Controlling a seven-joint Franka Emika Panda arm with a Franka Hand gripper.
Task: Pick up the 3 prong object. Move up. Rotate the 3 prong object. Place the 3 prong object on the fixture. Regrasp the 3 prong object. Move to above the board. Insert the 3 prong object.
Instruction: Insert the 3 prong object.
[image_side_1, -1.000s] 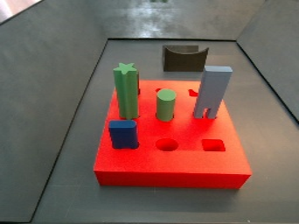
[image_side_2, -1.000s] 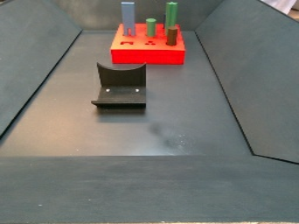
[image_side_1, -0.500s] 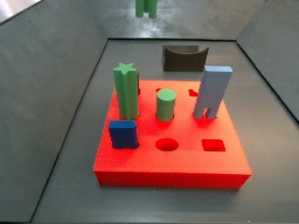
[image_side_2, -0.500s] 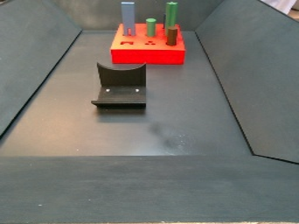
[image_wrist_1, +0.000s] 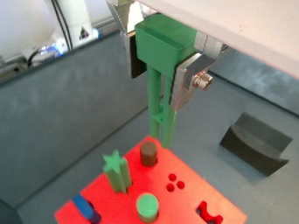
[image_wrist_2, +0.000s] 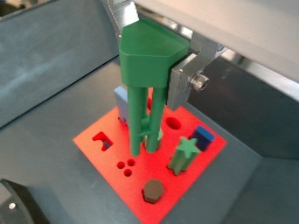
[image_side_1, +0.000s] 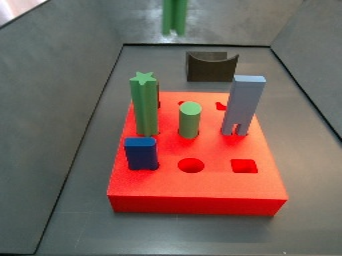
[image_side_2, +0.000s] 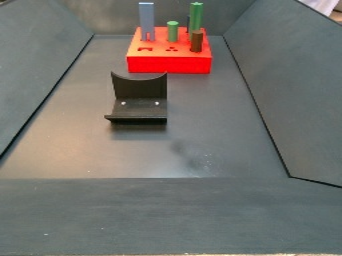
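In both wrist views my gripper (image_wrist_1: 162, 83) (image_wrist_2: 149, 83) is shut on the blocky head of the 3 prong object (image_wrist_1: 160, 114) (image_wrist_2: 142, 122). The object is green, and its slim prongs hang straight down. The red board (image_wrist_1: 187, 203) (image_wrist_2: 105, 144) lies well below the prong tips. In a side view only the object's lower end (image_side_1: 175, 18) shows, high over the far end of the board (image_side_1: 201, 190); the gripper itself is out of that frame. The dark fixture (image_side_1: 210, 66) (image_side_2: 138, 98) stands apart from the board with nothing on it.
The board carries a green star post (image_side_1: 143, 100), a green cylinder (image_side_1: 191, 120), a grey-blue arch block (image_side_1: 245, 105), a blue cube (image_side_1: 140, 153) and a dark peg (image_wrist_1: 149, 155). Round and square holes are open near its front. Grey sloping walls enclose the floor.
The green object's lower end has come down into the top of the side view, where it was absent a second ago, and has drifted slightly right. Board and fixture have not moved.
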